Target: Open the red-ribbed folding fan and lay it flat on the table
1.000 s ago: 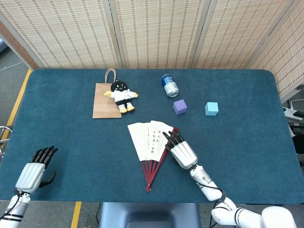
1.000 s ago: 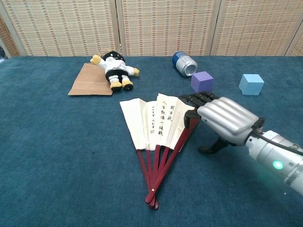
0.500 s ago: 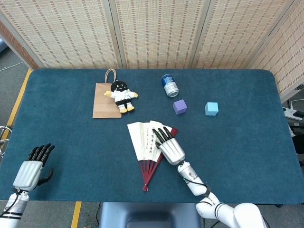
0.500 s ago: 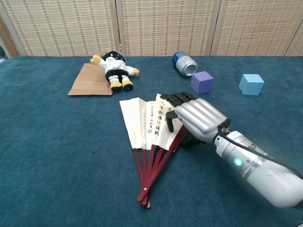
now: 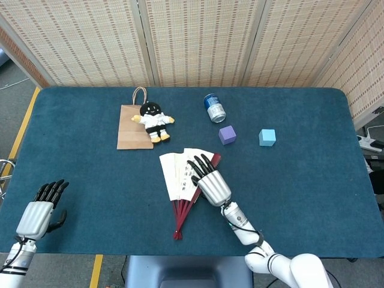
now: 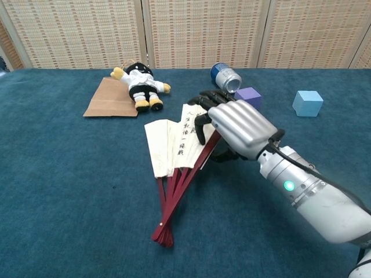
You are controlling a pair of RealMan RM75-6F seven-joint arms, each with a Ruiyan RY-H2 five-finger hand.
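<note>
Beyond the right robot hand (image 5: pixel 211 183) (image 6: pixel 236 127), toward the far edge of the table (image 5: pixel 312 180) (image 6: pixel 69 191), a blue can (image 5: pixel 213 108) (image 6: pixel 225 77) lies on its side, and a purple cube (image 5: pixel 227 134) (image 6: pixel 249 95) sits just past the fingertips, partly hidden behind them in the chest view. A light-blue cube (image 5: pixel 267 137) (image 6: pixel 307 103) stands further off to the hand's right, well apart from it. To the hand's far left, a brown paper bag (image 5: pixel 132 129) (image 6: pixel 111 97) lies flat with a small plush doll (image 5: pixel 155 122) (image 6: pixel 139 84) resting on its right edge. Nothing lies between these things and the fan; only the hand itself covers part of it. The red-ribbed folding fan (image 5: pixel 180 180) (image 6: pixel 174 153) is being lifted off the table by its right side, directly under and to the left of the right robot hand, partly spread: its cream paper leaves, with dark lettering on them, fan out toward the far side, while the red ribs converge at a pivot on the near side. The right robot hand grips the fan's right edge, fingers curled over the paper. The left robot hand (image 5: pixel 41 210) hovers near the table's near-left corner, well apart from everything, fingers loosely apart, holding nothing.
</note>
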